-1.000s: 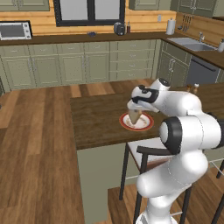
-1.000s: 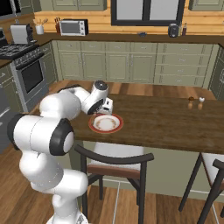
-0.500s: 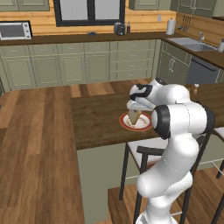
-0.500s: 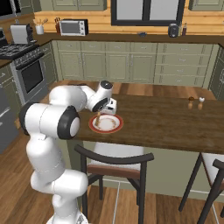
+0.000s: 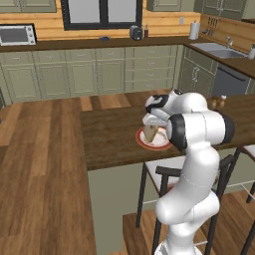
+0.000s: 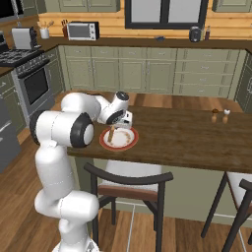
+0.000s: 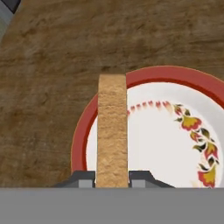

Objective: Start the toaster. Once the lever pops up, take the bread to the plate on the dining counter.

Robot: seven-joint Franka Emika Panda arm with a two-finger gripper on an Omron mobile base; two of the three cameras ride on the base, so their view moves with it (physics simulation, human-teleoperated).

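In the left base view, a white microwave-like oven (image 5: pixel 17 35) sits on the back counter at the upper left of the frame. Further right on that counter, under the window, stands the small dark toaster (image 5: pixel 135 33). Right of it, in the upper right corner, is a sink (image 5: pixel 219 50).

At the centre of the frame the dining counter (image 5: pixel 107 142) runs across as a dark wood-plank top. On it lies the plate (image 5: pixel 148 144), white with a red rim. The gripper (image 5: pixel 151 130) hangs just above the plate, its jaws closed on the bread (image 5: pixel 150 134), a tan slice held on edge. Whether the slice's lower edge touches the plate is unclear here. Two small shakers (image 5: pixel 217 102) stand on the counter further right, well apart from the plate.

In the right base view, the plate (image 6: pixel 127 141) lies left of centre on the wood top, and the bread (image 6: pixel 112 136) stands upright over its left part beneath the gripper (image 6: pixel 114 129). A black stool (image 6: pixel 129 189) stands below the counter edge.

In the hand view, the bread (image 7: pixel 112 131) rises from between the two fingertips (image 7: pixel 83 179), which press on its two faces. It lies over the plate's left part, its far end reaching the red rim (image 7: pixel 81 131). The plate's white face carries a flower pattern at the right.
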